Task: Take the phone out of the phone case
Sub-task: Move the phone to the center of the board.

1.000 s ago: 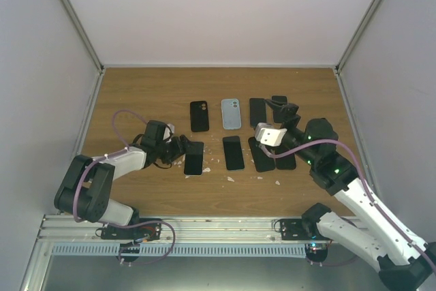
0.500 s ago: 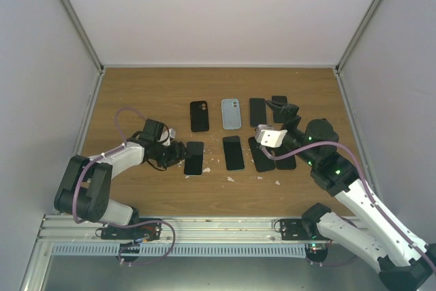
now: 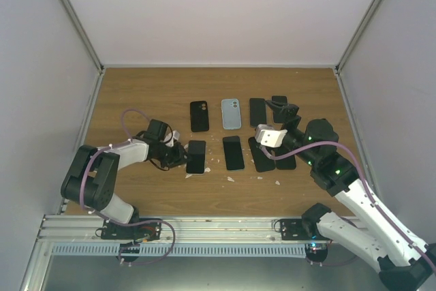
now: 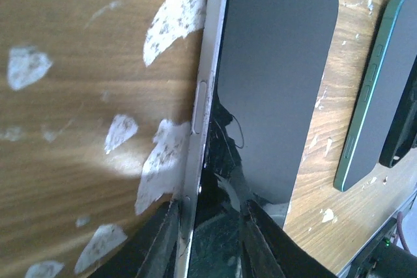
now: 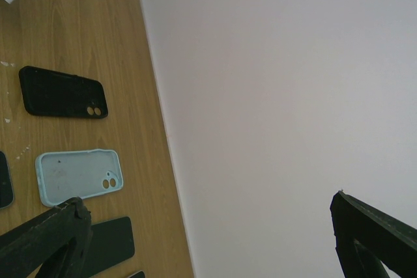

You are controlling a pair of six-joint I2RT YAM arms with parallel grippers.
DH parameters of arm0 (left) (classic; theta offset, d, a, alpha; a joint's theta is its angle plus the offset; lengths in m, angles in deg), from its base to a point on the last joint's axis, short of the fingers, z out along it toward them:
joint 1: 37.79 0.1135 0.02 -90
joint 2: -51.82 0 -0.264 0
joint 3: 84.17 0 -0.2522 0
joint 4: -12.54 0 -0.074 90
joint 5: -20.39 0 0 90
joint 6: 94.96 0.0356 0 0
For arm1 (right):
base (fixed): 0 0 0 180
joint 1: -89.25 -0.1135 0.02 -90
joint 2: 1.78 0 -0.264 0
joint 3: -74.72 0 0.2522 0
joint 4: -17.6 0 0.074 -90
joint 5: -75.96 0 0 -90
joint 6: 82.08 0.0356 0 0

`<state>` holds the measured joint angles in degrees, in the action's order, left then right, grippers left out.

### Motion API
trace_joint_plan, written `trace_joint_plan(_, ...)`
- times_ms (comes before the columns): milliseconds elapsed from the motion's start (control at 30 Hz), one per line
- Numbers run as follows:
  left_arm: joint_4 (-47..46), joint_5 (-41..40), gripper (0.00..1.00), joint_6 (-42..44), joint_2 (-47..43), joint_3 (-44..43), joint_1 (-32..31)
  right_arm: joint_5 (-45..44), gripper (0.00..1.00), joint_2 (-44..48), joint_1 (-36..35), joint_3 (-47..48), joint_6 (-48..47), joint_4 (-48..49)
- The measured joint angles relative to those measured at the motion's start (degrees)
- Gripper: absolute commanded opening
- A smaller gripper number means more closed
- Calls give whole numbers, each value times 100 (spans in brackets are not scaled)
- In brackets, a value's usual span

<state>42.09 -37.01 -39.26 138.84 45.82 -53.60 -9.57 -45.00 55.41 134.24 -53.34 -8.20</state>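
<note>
A dark-screened phone (image 3: 195, 157) with a silver edge (image 4: 199, 109) lies at the left end of the front row. My left gripper (image 3: 179, 154) is low on the table at its left long side. In the left wrist view one finger (image 4: 163, 242) presses the silver edge and the other (image 4: 264, 239) rests on the glass, so the gripper (image 4: 212, 242) is closing on the phone. No case shows around this phone. My right gripper (image 3: 281, 107) hangs open above the right end of the rows, its fingers (image 5: 45, 239) wide apart facing the back wall.
An empty black case (image 3: 199, 115) and an empty light blue case (image 3: 231, 113) lie in the back row with a dark phone (image 3: 257, 110). More dark phones (image 3: 233, 152) fill the front row; one (image 4: 371, 96) is green-edged. White scuffs (image 4: 172, 14) mark the wood.
My left gripper has slid slightly toward the front at the phone's left edge and narrowed from wide open onto it. The phone has shifted slightly. The right arm has stayed still.
</note>
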Motion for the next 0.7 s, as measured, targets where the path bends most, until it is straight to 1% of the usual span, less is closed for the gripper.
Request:
trace_joint_plan(267, -142, 17, 21, 28, 363, -282, -57, -13, 100, 0, 0, 0, 0, 0)
trace_joint_plan(467, -205, 13, 20, 9, 422, -308, -120, -13, 100, 0, 0, 0, 2, 0)
trace_joint_plan(567, -243, 15, 23, -20, 424, -308, -164, -15, 100, 0, 2, 0, 9, 0)
trace_joint_plan(700, -144, -15, 30, 46, 422, -382, -195, -55, 100, -68, 0, 7, 157, 2)
